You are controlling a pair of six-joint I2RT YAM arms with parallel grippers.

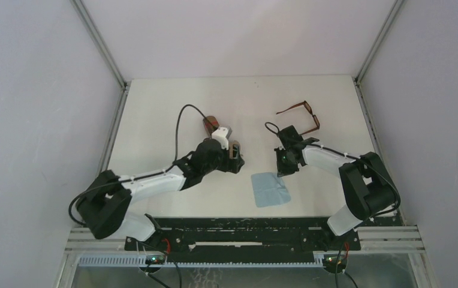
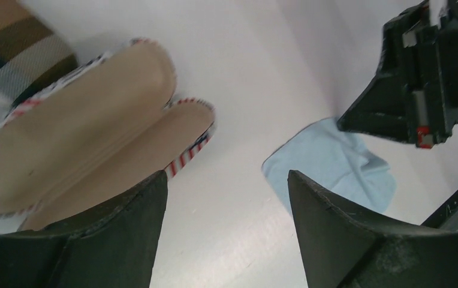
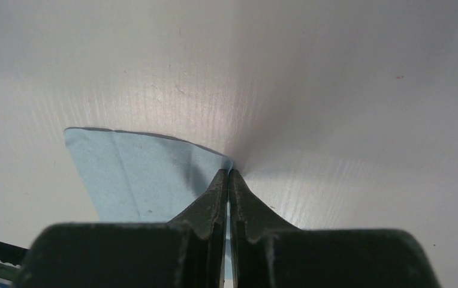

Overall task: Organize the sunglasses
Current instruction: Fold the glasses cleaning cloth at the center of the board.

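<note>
**Far right on the table: brown sunglasses untouched, cloth pinched**

Up top, the brown sunglasses (image 1: 303,116) sit at the far right of the table (image 1: 154,108). Their temples look open and nothing is touching them. I can't spot a red pair anywhere. The right gripper (image 1: 283,167) is just near of them, over the far corner of the cloth (image 1: 270,190). The left gripper (image 1: 236,162) is mid-table.

Left wrist: jaws spread wide with nothing in them, hovering by an open case (image 2: 83,138) with beige lining on the left. The cloth is off to the right.

Right wrist: jaws clenched tight right at the cloth's corner, and it looks pinched.

My take on the glasses: light, with a thin frame, springy temples, and lenses that are slick and scratch easily. I'd take them at the bridge or the top bar, or on a temple close to the hinge, with a gentle squeeze. I wouldn't grab the lenses, or a temple tip, since the frame would probably swing.
</note>
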